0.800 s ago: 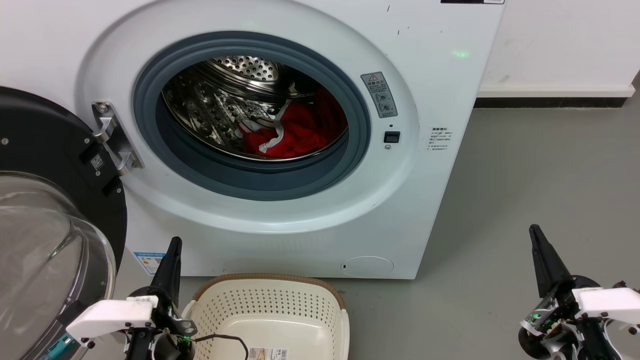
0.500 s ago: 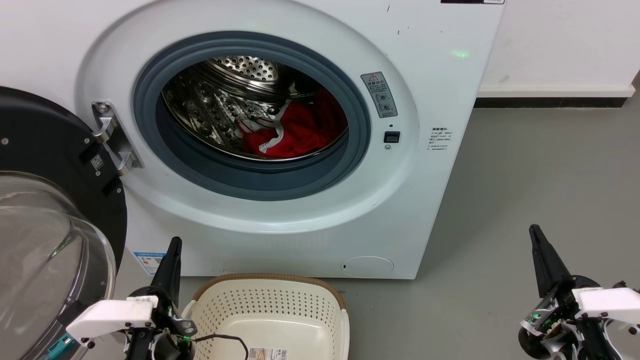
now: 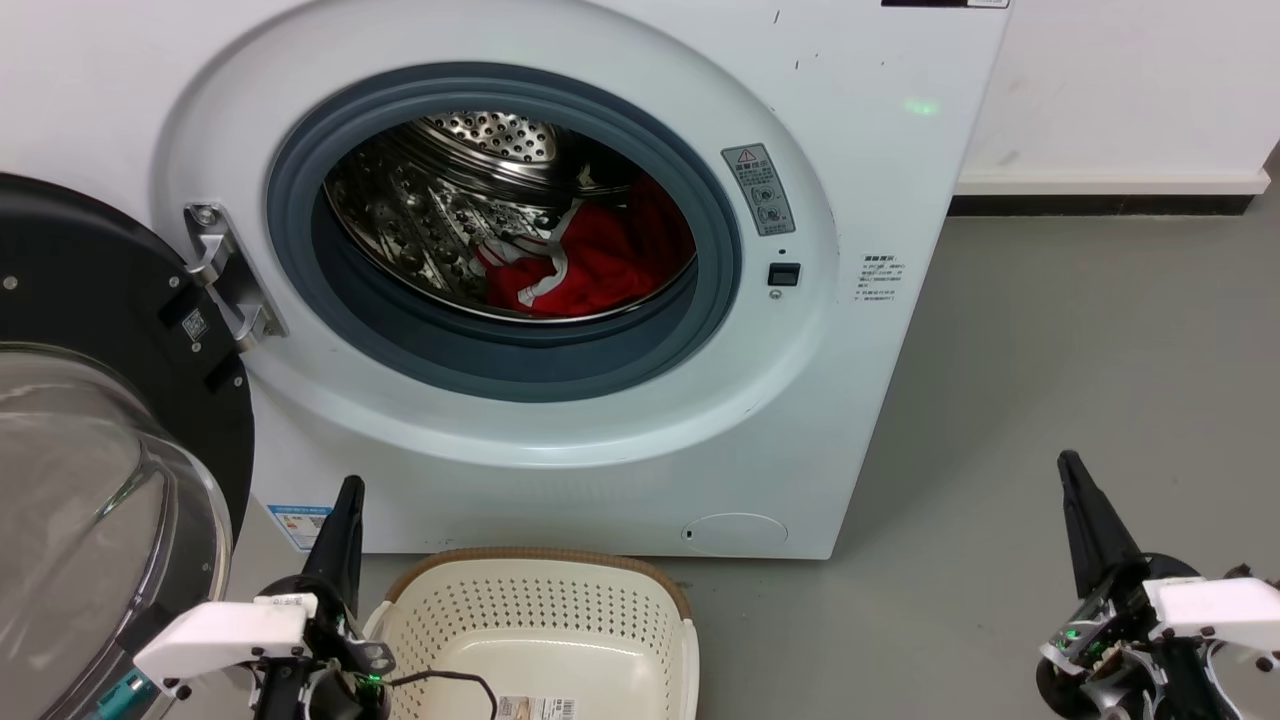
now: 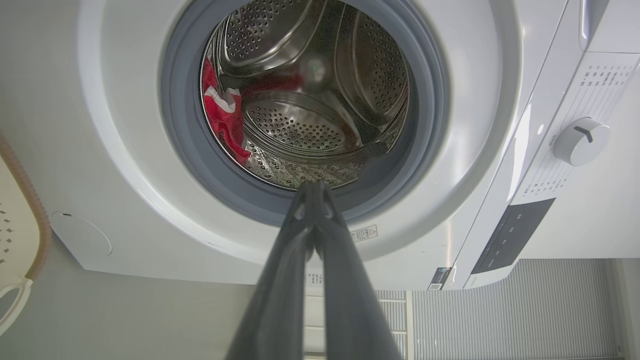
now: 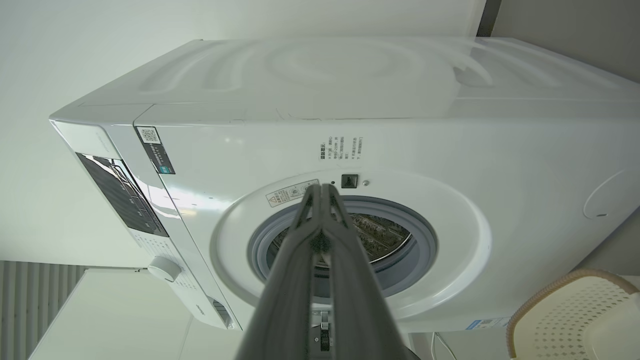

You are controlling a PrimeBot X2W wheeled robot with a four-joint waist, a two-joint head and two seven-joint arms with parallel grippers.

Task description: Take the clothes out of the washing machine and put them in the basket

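Soft red white-trimmed clothes (image 3: 590, 262) lie in steel drum (image 3: 430, 210) of large white front-loading washing machine (image 3: 560, 450); left end effector (image 3: 349, 484) and right end effector (image 3: 1068, 460) pinched closed, empty; risk: dragged fabric catches grey door ring (image 3: 500, 370), misses cream perforated basket (image 3: 535, 553).

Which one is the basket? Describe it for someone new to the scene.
Find the large white washing machine with its round opening. On the grey floor directly below that opening sits the basket. Unlike the smooth white machine and the black-rimmed glass door beside it, it is cream, perforated plastic with a brown woven-look rim.
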